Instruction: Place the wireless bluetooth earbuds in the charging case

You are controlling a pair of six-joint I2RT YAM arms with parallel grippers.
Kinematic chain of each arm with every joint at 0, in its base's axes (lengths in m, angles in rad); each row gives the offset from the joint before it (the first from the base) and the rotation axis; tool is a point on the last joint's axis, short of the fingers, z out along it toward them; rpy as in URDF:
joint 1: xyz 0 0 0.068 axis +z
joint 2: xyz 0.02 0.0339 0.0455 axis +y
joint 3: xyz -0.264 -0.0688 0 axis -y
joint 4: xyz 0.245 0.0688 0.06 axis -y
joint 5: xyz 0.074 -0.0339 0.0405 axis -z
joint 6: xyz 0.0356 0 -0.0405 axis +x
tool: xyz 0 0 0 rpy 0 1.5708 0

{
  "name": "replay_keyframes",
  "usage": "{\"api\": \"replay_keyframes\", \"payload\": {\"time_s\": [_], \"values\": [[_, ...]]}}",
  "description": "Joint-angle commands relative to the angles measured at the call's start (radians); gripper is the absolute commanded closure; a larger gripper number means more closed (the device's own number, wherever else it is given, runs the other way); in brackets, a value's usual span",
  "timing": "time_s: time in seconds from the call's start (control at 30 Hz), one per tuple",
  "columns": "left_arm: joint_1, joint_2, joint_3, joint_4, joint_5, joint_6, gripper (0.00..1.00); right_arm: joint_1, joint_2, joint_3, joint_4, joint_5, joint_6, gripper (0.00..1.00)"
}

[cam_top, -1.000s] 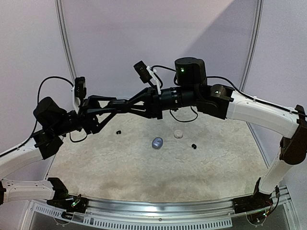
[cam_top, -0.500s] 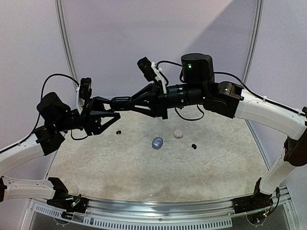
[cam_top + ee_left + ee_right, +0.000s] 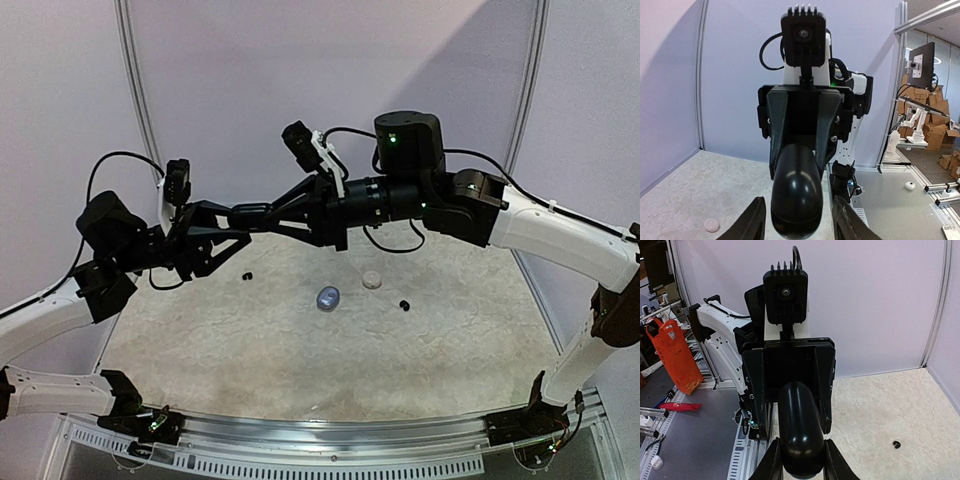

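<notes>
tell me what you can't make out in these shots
black case in the right claw: both wrist views show only its rounded end; the top view is too small. Open or shut, and anything inside, cannot be told.
two black earbuds: specks in the top view; no detail.
bluish thing and pale round thing: too small to name.
left claw fingertips: cut off by the left wrist view's bottom edge.
</notes>
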Motion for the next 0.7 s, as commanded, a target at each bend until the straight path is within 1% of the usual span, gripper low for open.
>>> {"api": "replay_keyframes", "payload": {"time_s": [0.0, 0.07, 0.13, 0.2, 0.27, 0.33, 0.37, 0.4, 0.43, 0.47, 0.5, 0.57, 0.67], "values": [[-0.019, -0.004, 0.011, 0.029, 0.015, -0.013, 0.55, 0.009, 0.011, 0.027, -0.004, 0.029, -0.008, 1.0], [-0.023, -0.007, 0.009, 0.031, 0.017, -0.013, 0.61, 0.013, 0.011, 0.026, -0.001, 0.031, -0.008, 1.0], [-0.024, -0.008, 0.006, 0.032, 0.018, -0.013, 0.7, 0.015, 0.011, 0.026, 0.0, 0.035, -0.008, 1.0], [-0.025, -0.008, 0.005, 0.034, 0.017, -0.013, 0.83, 0.016, 0.013, 0.026, 0.0, 0.037, -0.008, 1.0], [-0.025, -0.008, 0.005, 0.035, 0.016, -0.013, 0.98, 0.017, 0.014, 0.025, -0.002, 0.041, -0.007, 1.0], [-0.025, -0.009, 0.004, 0.032, 0.009, -0.015, 1.0, 0.017, 0.016, 0.025, -0.006, 0.053, -0.006, 1.0], [-0.025, -0.01, 0.002, 0.029, 0.006, -0.014, 1.0, 0.017, 0.017, 0.024, -0.01, 0.069, -0.003, 0.95], [-0.025, -0.013, 0.001, 0.022, 0.002, -0.007, 1.0, 0.017, 0.016, 0.023, -0.013, 0.09, 0.003, 0.83], [-0.025, -0.015, 0.001, 0.013, 0.004, 0.009, 1.0, 0.017, 0.016, 0.023, -0.017, 0.108, 0.008, 0.68], [-0.026, -0.019, -0.001, -0.003, 0.006, 0.031, 1.0, 0.017, 0.017, 0.025, -0.02, 0.127, 0.014, 0.59], [-0.026, -0.021, 0.0, -0.02, 0.01, 0.063, 1.0, 0.017, 0.021, 0.028, -0.023, 0.144, 0.019, 0.54], [-0.026, -0.024, 0.003, -0.043, 0.018, 0.119, 1.0, 0.017, 0.032, 0.044, -0.039, 0.162, 0.026, 0.5], [-0.029, -0.023, 0.01, -0.055, 0.041, 0.174, 1.0, 0.016, 0.06, 0.081, -0.069, 0.178, 0.029, 0.5]]}}
